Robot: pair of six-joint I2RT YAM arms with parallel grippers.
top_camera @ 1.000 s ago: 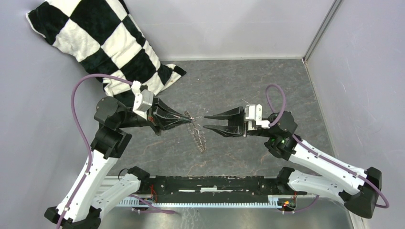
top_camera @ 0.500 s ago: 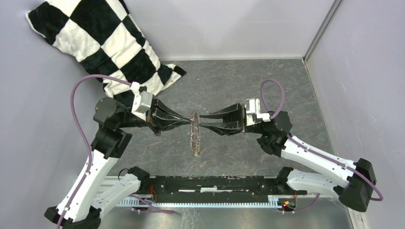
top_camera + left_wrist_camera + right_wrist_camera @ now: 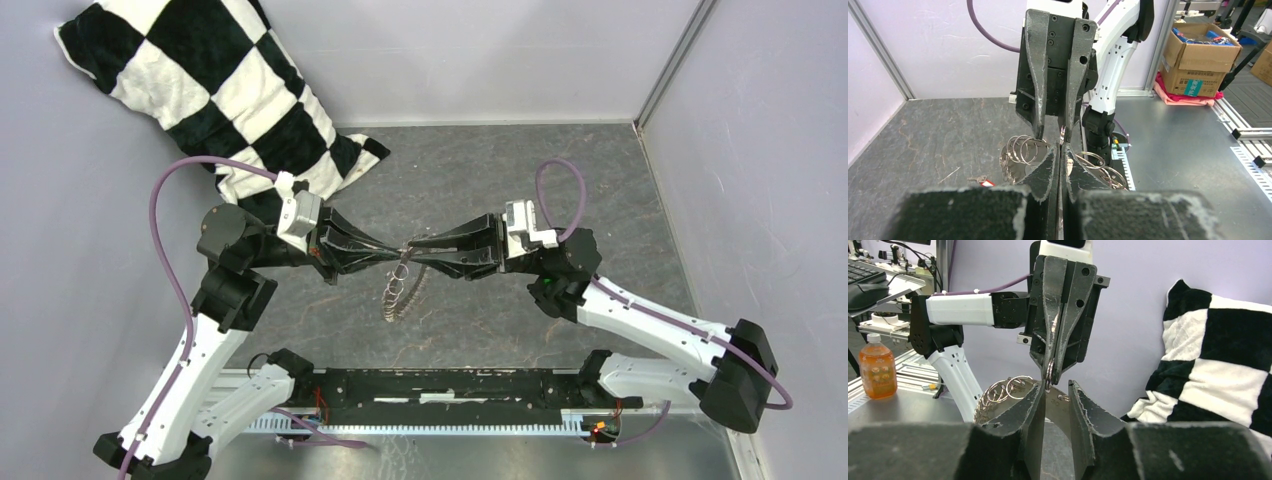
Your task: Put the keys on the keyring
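Small loose key (image 3: 986, 182) with a bright red plastic tag lies flat on the grey mottled surface (image 3: 500, 170), untouched, below and beside the thin silvery metal keyring (image 3: 397, 290). Judged light, stiff and slippery — best pinched by the red tag, metal end left free. Keyring hangs from the left hand (image 3: 401, 255), which is clamped on its top rim. Right hand (image 3: 414, 246) has its jaws slightly parted at that rim, gripping nothing.

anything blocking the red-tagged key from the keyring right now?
Nothing visible lies between them. The red-tagged key lies bare on the table, below the keyring hanging from the shut left gripper. The right gripper is at the keyring too, so no gripper is free.
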